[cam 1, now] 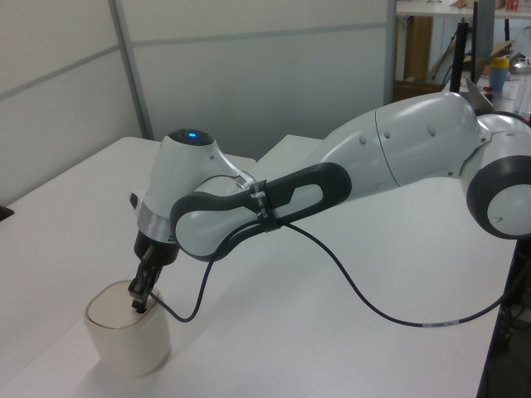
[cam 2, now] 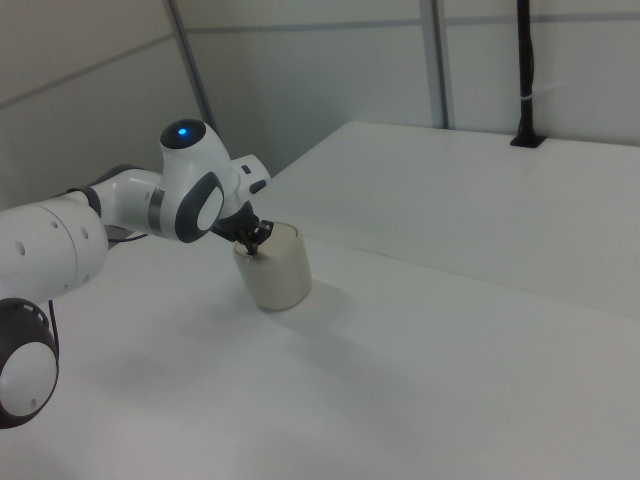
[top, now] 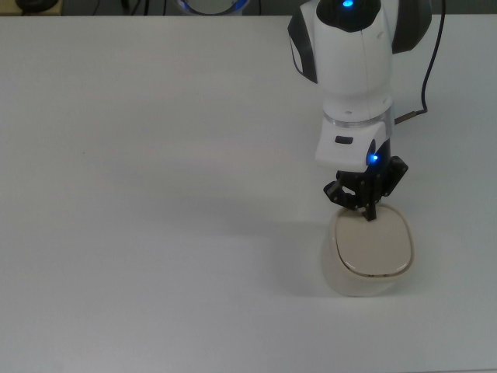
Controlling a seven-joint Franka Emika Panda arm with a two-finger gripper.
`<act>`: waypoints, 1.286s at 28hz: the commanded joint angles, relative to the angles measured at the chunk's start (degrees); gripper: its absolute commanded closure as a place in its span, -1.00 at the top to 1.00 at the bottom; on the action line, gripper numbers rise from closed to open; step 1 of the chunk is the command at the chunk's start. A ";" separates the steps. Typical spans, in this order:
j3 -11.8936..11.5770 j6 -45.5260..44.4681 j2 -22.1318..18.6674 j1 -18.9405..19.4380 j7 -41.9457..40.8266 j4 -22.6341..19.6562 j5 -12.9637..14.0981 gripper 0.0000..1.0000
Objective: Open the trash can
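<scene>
The trash can (top: 377, 250) is a small cream-white rounded bin with a flat beige lid. It stands on the white table at the top view's lower right. My gripper (top: 370, 215) points down over the lid's far edge, its black fingers shut together, and their tip rests where the small black button sits. That button is hidden under the tip. The lid lies flat on the bin. The left view shows the gripper (cam 1: 137, 303) touching the top of the trash can (cam 1: 129, 344). In the right view the gripper (cam 2: 250, 246) meets the trash can (cam 2: 280, 268) at its upper rim.
The white table (top: 155, 194) stretches wide to the top view's left of the bin. A black cable (cam 1: 373, 305) hangs from my arm and sags to the table. Grey wall panels (cam 1: 249, 50) stand behind the table's far edge.
</scene>
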 commanded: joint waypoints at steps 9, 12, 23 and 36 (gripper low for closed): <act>0.02 0.52 -0.97 0.31 -1.38 -1.02 0.04 -1.00; -0.07 -0.53 -3.60 -0.30 -1.29 -1.37 0.39 -1.00; -1.03 -20.02 -13.35 -8.12 -1.47 -0.93 -0.39 -0.85; -8.59 -42.02 -20.84 -10.33 -1.82 -0.85 -8.66 0.46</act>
